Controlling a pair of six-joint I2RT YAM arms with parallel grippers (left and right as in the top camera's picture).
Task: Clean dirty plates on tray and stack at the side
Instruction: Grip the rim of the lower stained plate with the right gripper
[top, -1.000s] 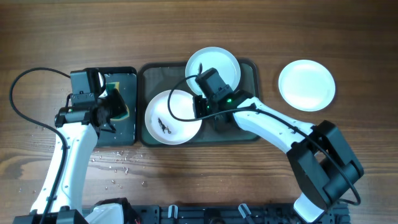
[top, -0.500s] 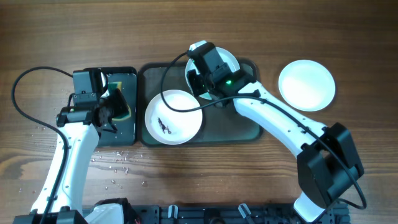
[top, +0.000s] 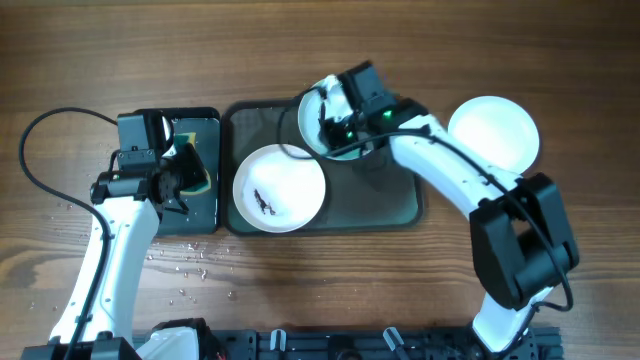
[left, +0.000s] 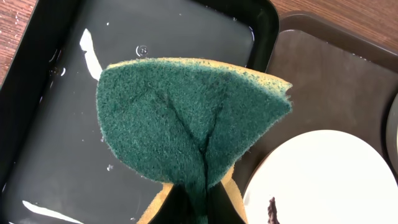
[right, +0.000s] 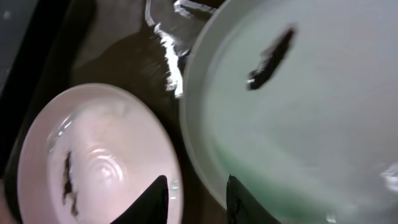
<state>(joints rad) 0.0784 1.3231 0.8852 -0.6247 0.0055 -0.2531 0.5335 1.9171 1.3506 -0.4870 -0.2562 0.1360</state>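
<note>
Found right gripper (right: 198, 202) spread, fingers (right: 154, 198) astride the near rim of the white plate (right: 298, 112): one tip inside the plate, the other outside, over the dark gap toward the other plate (right: 99, 155). Could not tell contact with the rim. Noted smudge (right: 272, 50) well ahead of the tips, not yet wiped. Noted both plates on the tray (top: 370, 205), close together just beyond the outer finger. Noted third plate (top: 493, 136) off the tray, well off to the right of the fingers. Found left gripper (left: 198, 202) pinched tight on the sponge (left: 186, 118), folded, hanging ahead of its tips above the black tray (left: 56, 124) and its film of water. Judged the main risk a poor bite: thin shallow rim, possibly wet, little depth between the tips, so a slip or a tilt-and-drop on lifting. Judged a second risk in the outer finger catching the other plate on closing, given the narrow gap, and shoving it across the tray. Judged a third in scrubbing against an unsteady one-edge hold, with sponge pressure levering the plate out of the pinch. Expected drips from the sponge onto the table (top: 300, 50) on the way across.
</note>
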